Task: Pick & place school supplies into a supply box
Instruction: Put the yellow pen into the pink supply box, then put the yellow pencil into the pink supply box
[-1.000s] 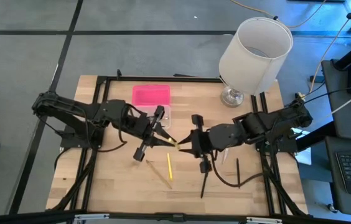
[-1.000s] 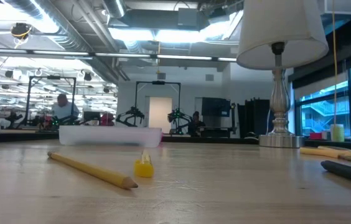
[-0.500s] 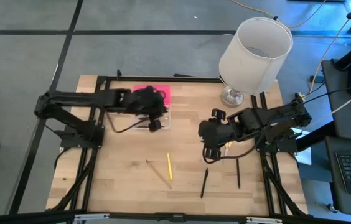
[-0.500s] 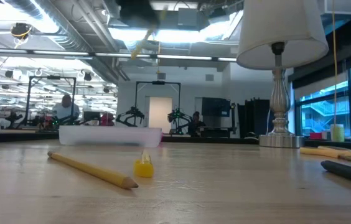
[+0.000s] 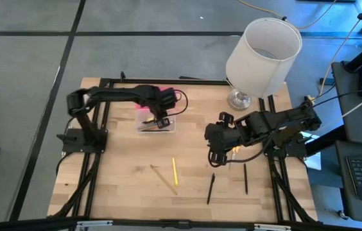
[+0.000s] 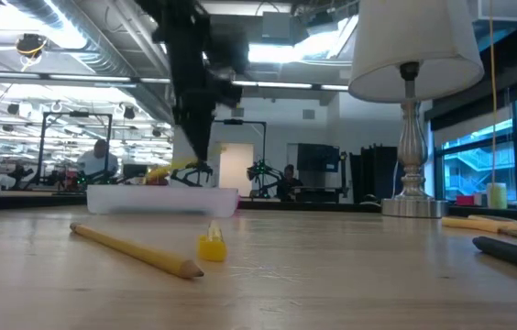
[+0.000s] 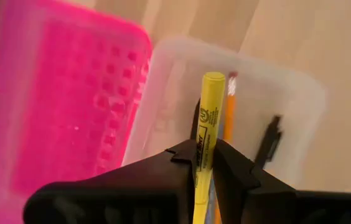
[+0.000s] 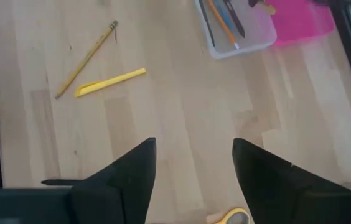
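Note:
The supply box sits near the table's far edge, with a clear base and an open pink lid. An orange pencil and a black pen lie in the base. My left gripper hangs over the base, shut on a yellow marker. My right gripper is open and empty above the table's right middle. A yellow pen, a wooden pencil and two black pens lie flat on the table. A yellow scissors handle peeks out under the right gripper. My left gripper pinches the yellow marker between its two fingers at the barrel's middle. It comes from above. The marker's free end sticks out past the fingertips over the clear base. In the low view the marker hangs nearly level, just above the box rim.
A big white lamp stands on its metal foot at the far right corner. Bare wood shows in the middle, between the box and the loose pens. Black frame rails run along the table's edges.
A second ago both grippers met at the table's middle around a yellow thing. The left gripper then carried the yellow marker up and toward the far edge, and came down over the box's clear base. The right gripper drew back toward the right.

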Controlling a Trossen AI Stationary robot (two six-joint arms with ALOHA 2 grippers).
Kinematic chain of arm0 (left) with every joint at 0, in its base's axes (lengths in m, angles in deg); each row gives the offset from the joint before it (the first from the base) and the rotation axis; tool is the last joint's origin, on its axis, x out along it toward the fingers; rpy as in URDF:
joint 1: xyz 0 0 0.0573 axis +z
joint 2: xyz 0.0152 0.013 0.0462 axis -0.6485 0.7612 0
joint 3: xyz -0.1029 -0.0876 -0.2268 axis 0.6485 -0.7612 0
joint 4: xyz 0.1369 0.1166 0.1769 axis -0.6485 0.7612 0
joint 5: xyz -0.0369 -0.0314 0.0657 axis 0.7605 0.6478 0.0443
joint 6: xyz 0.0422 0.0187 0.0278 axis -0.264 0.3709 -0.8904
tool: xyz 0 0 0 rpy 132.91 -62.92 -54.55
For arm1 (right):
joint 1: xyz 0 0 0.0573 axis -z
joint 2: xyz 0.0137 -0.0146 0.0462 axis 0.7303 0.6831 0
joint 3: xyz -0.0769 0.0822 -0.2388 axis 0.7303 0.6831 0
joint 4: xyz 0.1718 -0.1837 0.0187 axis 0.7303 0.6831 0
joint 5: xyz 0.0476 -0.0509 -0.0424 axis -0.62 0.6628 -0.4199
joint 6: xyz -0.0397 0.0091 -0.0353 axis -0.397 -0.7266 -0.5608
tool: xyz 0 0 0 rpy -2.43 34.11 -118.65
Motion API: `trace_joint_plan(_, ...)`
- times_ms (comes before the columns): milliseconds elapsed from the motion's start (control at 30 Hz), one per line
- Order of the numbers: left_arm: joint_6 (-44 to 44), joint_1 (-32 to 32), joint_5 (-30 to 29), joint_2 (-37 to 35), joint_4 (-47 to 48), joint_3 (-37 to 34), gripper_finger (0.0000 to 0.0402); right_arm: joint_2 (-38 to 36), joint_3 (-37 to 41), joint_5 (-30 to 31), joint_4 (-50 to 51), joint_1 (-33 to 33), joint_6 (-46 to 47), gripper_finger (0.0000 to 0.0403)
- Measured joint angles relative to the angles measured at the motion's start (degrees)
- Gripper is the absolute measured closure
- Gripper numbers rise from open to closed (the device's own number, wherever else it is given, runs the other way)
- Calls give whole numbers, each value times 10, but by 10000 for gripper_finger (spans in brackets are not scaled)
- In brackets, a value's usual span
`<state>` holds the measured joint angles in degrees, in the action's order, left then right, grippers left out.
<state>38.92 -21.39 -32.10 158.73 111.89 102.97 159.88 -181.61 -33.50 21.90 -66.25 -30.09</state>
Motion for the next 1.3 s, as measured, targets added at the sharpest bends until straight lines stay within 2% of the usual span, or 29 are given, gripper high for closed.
trace_joint_plan(133, -21, 10, 3, 37, -1, 0, 376, 0, 0, 0, 16, 0, 34, 188)
trace_joint_plan(367, -43, 14, 4, 65, -2, 0, 375, 0, 0, -4, 126, -17, 117, 188)
trace_joint_plan(833, -39, 15, 5, 69, -1, 0, 375, -12, 123, -8, 121, -66, 209, 207)
trace_joint_plan(1167, -16, 9, 22, 69, -1, 0, 348, -12, 141, -35, 102, -76, 241, 207)
trace_joint_plan(1300, -4, 9, 23, 69, 5, 0, 333, -12, 141, -67, 105, -77, 261, 207)
